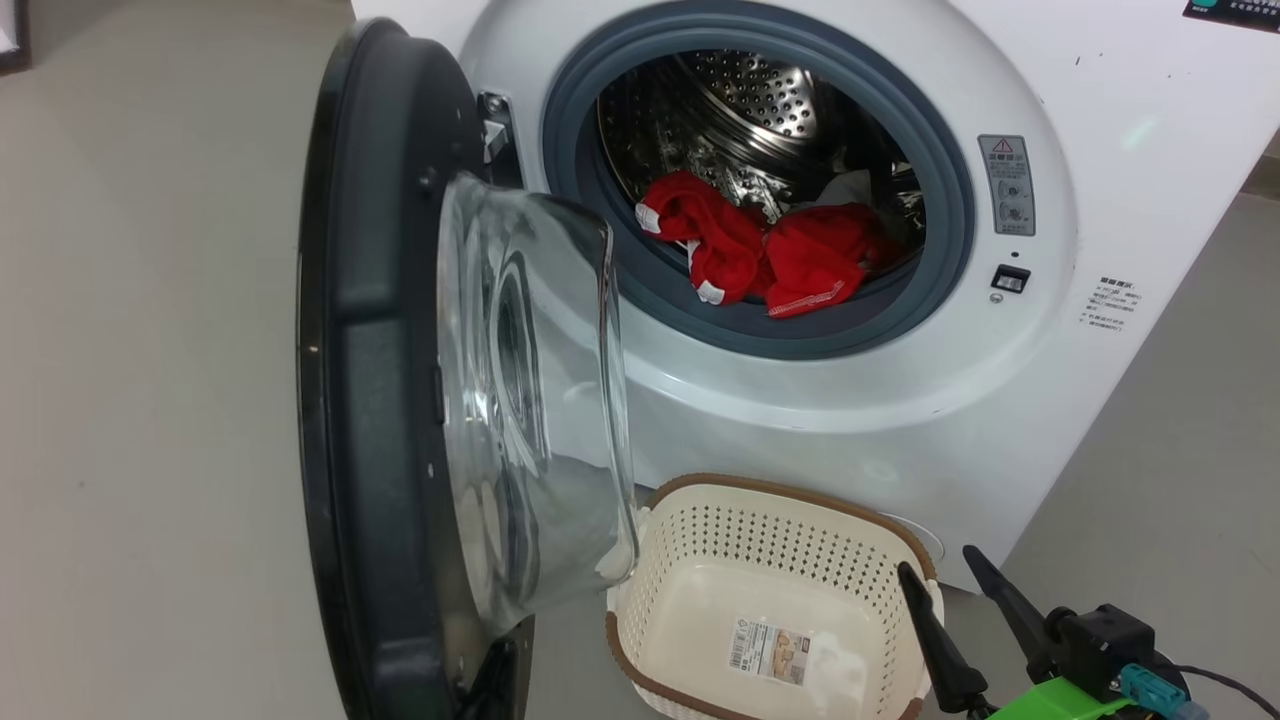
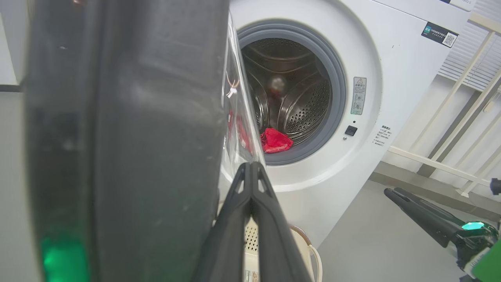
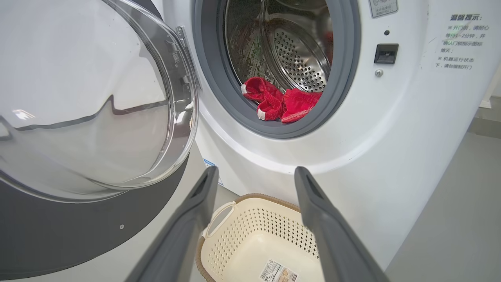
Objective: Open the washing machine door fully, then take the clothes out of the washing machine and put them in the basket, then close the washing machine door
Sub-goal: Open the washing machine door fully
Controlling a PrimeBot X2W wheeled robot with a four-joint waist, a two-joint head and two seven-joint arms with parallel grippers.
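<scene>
Edges: washing machine door (image 1: 380, 400) stood swung out left of the washing machine (image 1: 1050, 420) mouth, black rim edge-on to the head cam, glass bowl bulging toward the mouth side. The mouth itself was unblocked. Grey floor lay open to the machine's right & beyond the door. The basket (image 1: 780, 515) sat on the floor right below the mouth, close to the machine front, its left end near the door's lower edge, w/ just a paper label inside.

The clothes (image 1: 770, 255) lay in a red heap at the front of the mouth, spilling onto the grey seal. The right gripper (image 1: 938, 560) hung below & right of the mouth, near the basket's right end, fingers spread wide w/ nothing between, clothes well above its tips. The left gripper (image 2: 250, 166) had fingers pressed together, empty, tips beside the door's glass edge. Touching or not, couldn't tell.

Left wrist cam gave white railing (image 2: 450, 117) right of the machine. Right wrist cam gave the door hinge (image 3: 184, 51) at the mouth's left.
</scene>
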